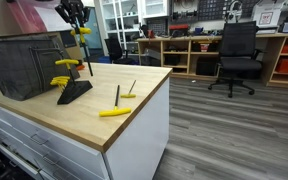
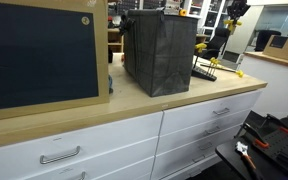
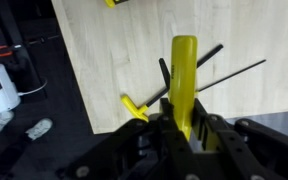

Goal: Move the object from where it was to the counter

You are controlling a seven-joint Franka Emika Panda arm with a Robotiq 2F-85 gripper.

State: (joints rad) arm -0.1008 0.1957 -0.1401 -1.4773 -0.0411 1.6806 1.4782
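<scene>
My gripper (image 1: 79, 22) hangs above the black tool stand (image 1: 74, 92) on the wooden counter (image 1: 134, 120). It is shut on a yellow-handled T-key (image 1: 82, 35), whose black shaft points down towards the stand. In the wrist view the jaws (image 3: 184, 128) clamp the yellow handle (image 3: 184, 70). Two more yellow-handled keys (image 1: 64, 73) remain in the stand. Two keys lie flat on the counter, one (image 1: 114, 111) near the front and one (image 1: 131, 90) behind it. The gripper (image 2: 234, 14) and stand (image 2: 198, 70) also show in an exterior view.
A dark fabric bag (image 1: 22, 62) stands on the counter beside the stand; it also shows in an exterior view (image 2: 159, 50). A cardboard box with a dark panel stands on the counter. An office chair (image 1: 236, 55) and shelves stand beyond the counter's edge.
</scene>
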